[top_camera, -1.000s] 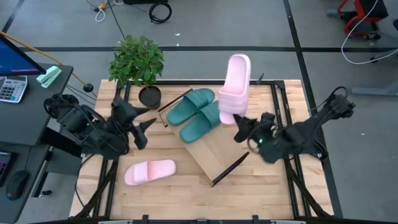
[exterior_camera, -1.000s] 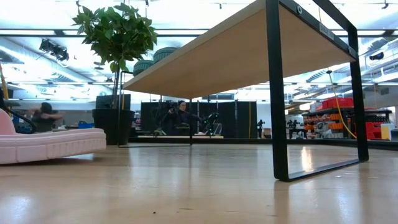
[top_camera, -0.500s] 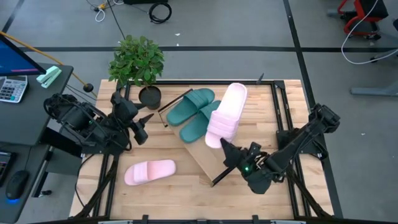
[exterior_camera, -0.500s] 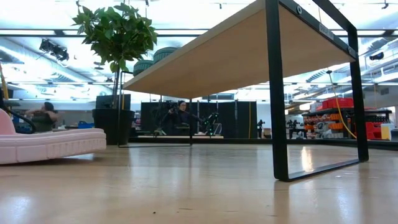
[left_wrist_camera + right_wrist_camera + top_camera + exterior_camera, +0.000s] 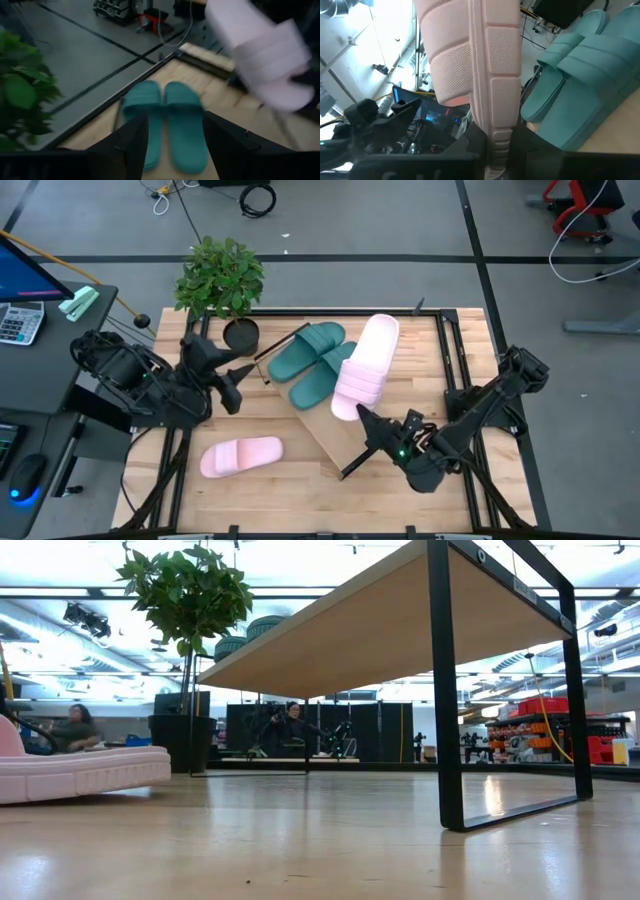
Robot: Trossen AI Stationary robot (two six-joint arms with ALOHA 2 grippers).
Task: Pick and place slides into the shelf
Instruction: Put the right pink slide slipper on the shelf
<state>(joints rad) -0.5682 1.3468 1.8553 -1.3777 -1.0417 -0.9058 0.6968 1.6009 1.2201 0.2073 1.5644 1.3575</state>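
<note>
I see the wood-plank table [image 5: 270,490] carrying the shelf [image 5: 345,430], set at an angle near its middle. A teal pair [image 5: 315,362] lies side by side on the shelf's top. One pink slide [image 5: 240,456] lies flat on the table, and a potted plant [image 5: 222,285] stands at its far-left corner.

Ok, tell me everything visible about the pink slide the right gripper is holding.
The pink slide is pale, soft-looking foam with one wide strap and a textured sole. The right gripper pinches one end, holding it side edge toward its wrist camera, above the shelf beside the teal pair. Whether it touches either is unclear.
</note>
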